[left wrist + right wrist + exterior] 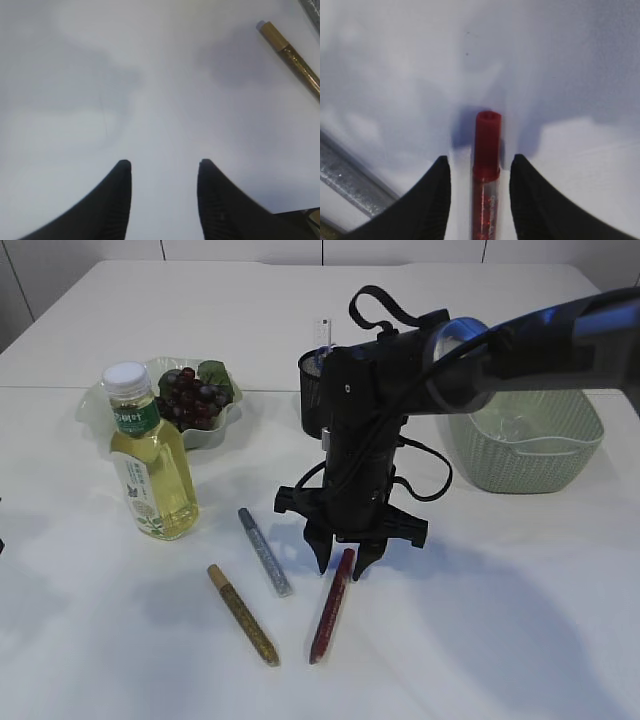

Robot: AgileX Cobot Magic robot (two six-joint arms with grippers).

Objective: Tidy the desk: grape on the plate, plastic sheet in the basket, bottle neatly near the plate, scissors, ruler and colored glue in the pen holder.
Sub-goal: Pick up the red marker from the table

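Red glue tube between our right fingers

Our right gripper (pixel 346 562) straddles the red glue (pixel 486 165), fingers half-spread, not touching; the exterior view shows it lying flat beside the silver glue (pixel 265 551). Our left gripper (pixel 164 200) hangs half-spread, empty, near the gold glue (pixel 292 57).

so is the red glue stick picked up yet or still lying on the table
Still lying flat on the table: the red glue stick sits between the right claw tips, gaps either side.

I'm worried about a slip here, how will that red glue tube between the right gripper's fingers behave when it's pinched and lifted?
The red glue tube looks round and glossy, so it may roll or slide if the right gripper closes off-center. It seems a rigid, slim stick, so probably stiff and light. The fingers straddle it near the cap end, so the long free end might droop.
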